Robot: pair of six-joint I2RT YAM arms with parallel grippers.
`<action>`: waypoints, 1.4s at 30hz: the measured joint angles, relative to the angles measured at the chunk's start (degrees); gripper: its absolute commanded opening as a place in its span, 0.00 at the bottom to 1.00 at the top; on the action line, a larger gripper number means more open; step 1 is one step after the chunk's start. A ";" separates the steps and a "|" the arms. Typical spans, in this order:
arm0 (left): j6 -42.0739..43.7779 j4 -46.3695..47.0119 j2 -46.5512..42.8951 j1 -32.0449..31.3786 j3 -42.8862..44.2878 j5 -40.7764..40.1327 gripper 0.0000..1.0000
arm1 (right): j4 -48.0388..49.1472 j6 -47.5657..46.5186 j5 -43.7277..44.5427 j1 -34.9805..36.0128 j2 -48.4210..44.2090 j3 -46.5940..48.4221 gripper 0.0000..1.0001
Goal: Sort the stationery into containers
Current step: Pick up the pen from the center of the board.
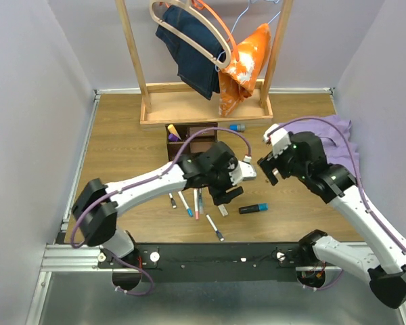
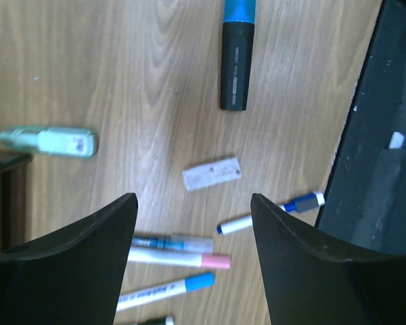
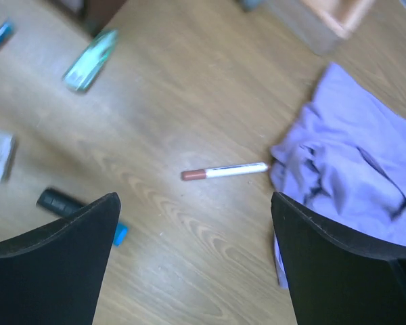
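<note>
Stationery all loose on the wooden table (image 1: 122,149), none of it gripped. Leftmost, four thin pens (image 1: 186,203) lie side by side with long axes roughly near-far and coloured tips mostly toward the arm bases. A fifth pen (image 1: 215,228) lies apart to their right, slanted.

Behind them the dark brown organizer (image 1: 193,139) stands just in front of the clothes rack (image 1: 139,61) base, with something purple (image 1: 173,137) in its left slot.

Next, the left gripper (image 2: 193,203) hangs above the table, jaws spread, nothing between them. The left wrist view shows three things under it:
- The green highlighter (image 2: 51,142) lies crosswise, its narrow end toward the organizer corner (just beside it, contact unclear).
- The beige eraser block (image 2: 212,174) lies flat and touches nothing.
- The black marker (image 2: 234,64) lies past the eraser, its blue cap pointing away from the fingers. In the top view its axis runs left-right with the cap to the right.

The blue-capped item (image 1: 237,126) lies by the rack base, right of the organizer, too small to tell which way it points.

The right gripper (image 3: 195,200) is spread wide too and empty. It hangs above a white pen (image 3: 224,170) whose axis runs across the wrist view. The pen's reddish-brown tip points toward the marker side, and its other end is right at the purple cloth (image 3: 345,176).
</note>
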 measured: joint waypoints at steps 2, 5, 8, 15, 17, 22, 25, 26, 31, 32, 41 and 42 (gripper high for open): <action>-0.35 0.59 3.58 -1.55 1.16 -1.20 0.73 | 0.68 2.60 0.11 -3.69 -0.94 1.01 1.00; -0.98 1.86 9.64 -4.24 5.14 -2.78 0.71 | 2.10 5.35 0.55 -7.80 -1.73 1.97 1.00; -1.81 3.48 16.02 -7.10 10.05 -3.45 0.70 | 2.49 7.45 1.79 -11.52 -3.87 2.03 1.00; -4.22 5.79 23.17 -10.56 14.08 -5.01 0.70 | 2.32 10.12 3.87 -14.43 -9.31 2.01 1.00; -4.57 6.10 24.22 -11.15 14.60 -5.86 0.69 | 2.32 10.88 5.05 -14.64 -11.02 2.01 1.00; -5.11 6.51 27.85 -13.05 17.46 -7.28 0.62 | 2.45 12.92 7.93 -15.80 -12.83 2.01 1.00; -5.25 6.78 30.34 -13.81 19.65 -7.69 0.59 | 2.47 13.68 8.61 -16.11 -12.92 2.01 1.00; -5.25 6.82 30.75 -13.84 19.80 -7.93 0.57 | 2.47 13.79 8.76 -16.15 -12.90 2.01 1.00; -5.27 6.75 31.19 -13.92 19.67 -8.55 0.51 | 2.47 14.23 9.29 -16.31 -13.33 2.01 1.00; -5.27 6.78 31.23 -13.86 19.67 -8.55 0.50 | 2.49 14.27 9.29 -16.35 -13.46 1.97 1.00; -5.25 6.84 34.14 -13.79 19.71 -8.52 0.45 | 2.56 14.95 9.25 -17.79 -13.75 0.94 1.00; -5.29 7.04 34.14 -13.79 19.76 -8.50 0.45 | 2.56 15.10 9.25 -17.92 -13.77 0.85 1.00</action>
